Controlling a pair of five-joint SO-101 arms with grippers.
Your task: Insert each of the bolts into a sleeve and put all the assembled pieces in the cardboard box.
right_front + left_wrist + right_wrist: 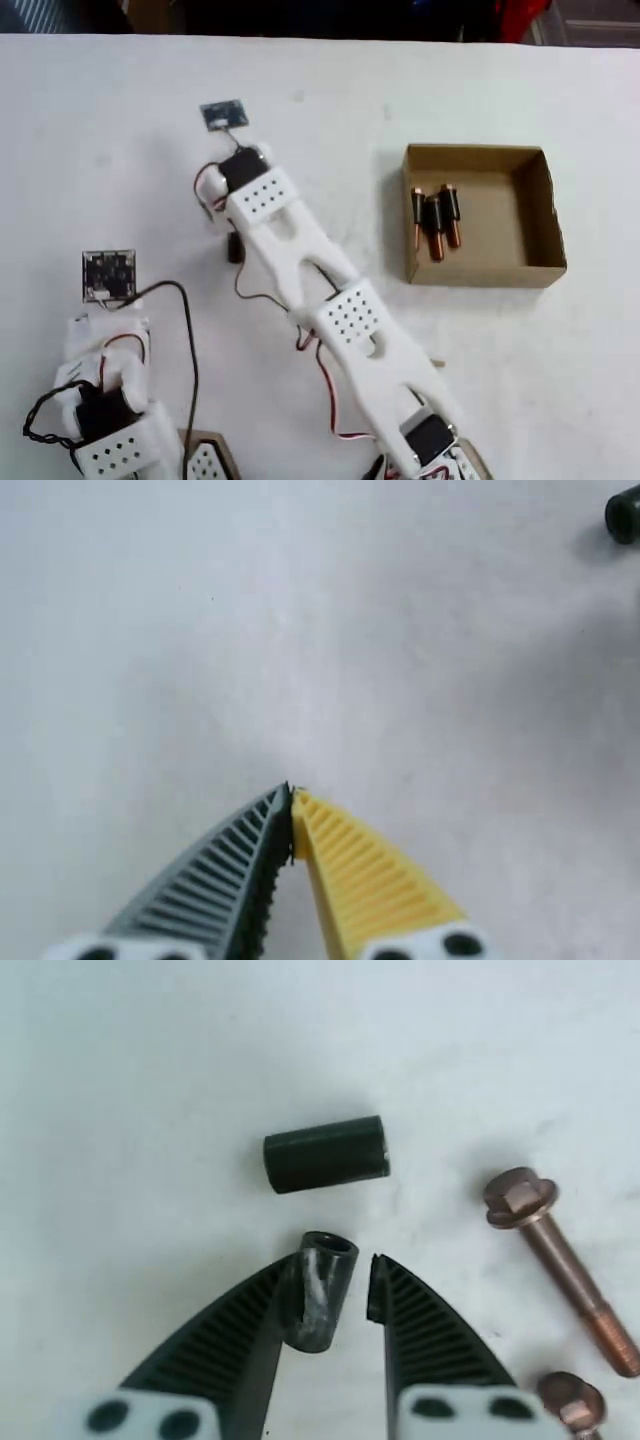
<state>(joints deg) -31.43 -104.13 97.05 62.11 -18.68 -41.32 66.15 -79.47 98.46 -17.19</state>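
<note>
My right gripper (337, 1265) is open around a black sleeve (320, 1295) that stands on end, touching one finger with a gap to the other. A second black sleeve (325, 1153) lies on its side just beyond the fingertips. A copper bolt (555, 1250) lies beside it, and another bolt head (570, 1400) shows near the gripper's base. My left gripper (290, 798) is shut on nothing over bare table, with a black sleeve (625, 515) far off. The cardboard box (548, 215) at the right holds three assembled pieces (435, 222).
The right arm (330, 290) stretches diagonally across the table's middle toward the far left, a black sleeve (235, 246) lying beside it. The left arm (110, 420) sits at the near left corner. Red and black cables trail near both arm bases.
</note>
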